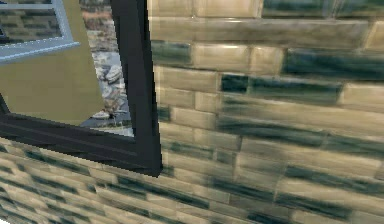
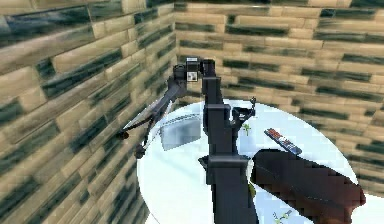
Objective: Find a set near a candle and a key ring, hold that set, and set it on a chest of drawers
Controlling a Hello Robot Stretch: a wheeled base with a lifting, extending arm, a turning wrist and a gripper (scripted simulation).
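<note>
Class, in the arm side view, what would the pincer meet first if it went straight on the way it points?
Likely the brick wall: the pincer slants toward it, near the edge of the white table. Depth is unclear.

Forward view: parked very close to a brick wall (image 1: pixel 270 110), facing it at an angle, tilted slightly down, with a window (image 1: pixel 60 70) on its left side. Arm side view: looks out along the arm (image 2: pixel 218 140), down onto the table (image 2: pixel 165 190), toward the corner (image 2: pixel 172 40) beyond the gripper (image 2: pixel 135 135). Overlap: probably the brick wall left of the gripper.
</note>
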